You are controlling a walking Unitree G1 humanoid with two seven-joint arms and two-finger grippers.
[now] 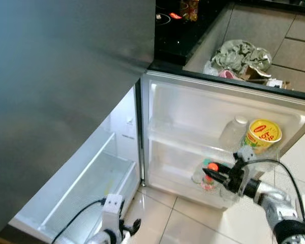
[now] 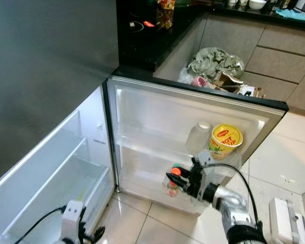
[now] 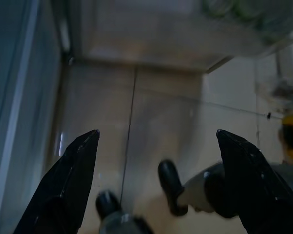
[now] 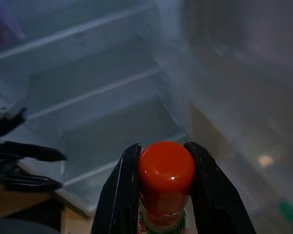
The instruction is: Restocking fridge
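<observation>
My right gripper (image 1: 212, 177) is shut on the red cap of a small sauce bottle (image 4: 165, 187), held upright at the lower shelf of the open fridge door (image 1: 193, 109). The bottle (image 1: 209, 179) sits just above that door shelf, next to another small jar. On the upper door shelf stand a clear plastic bottle (image 1: 233, 133) and a yellow tub (image 1: 263, 134). My left gripper (image 3: 156, 161) hangs low over the tiled floor, fingers spread wide with nothing between them.
The fridge body (image 1: 94, 175) stands open on the left with a bare white drawer. A black counter (image 1: 185, 30) lies behind, with crumpled bags and cloth (image 1: 241, 56) on the floor beyond the door. Pale tiled floor (image 1: 193, 221) lies below.
</observation>
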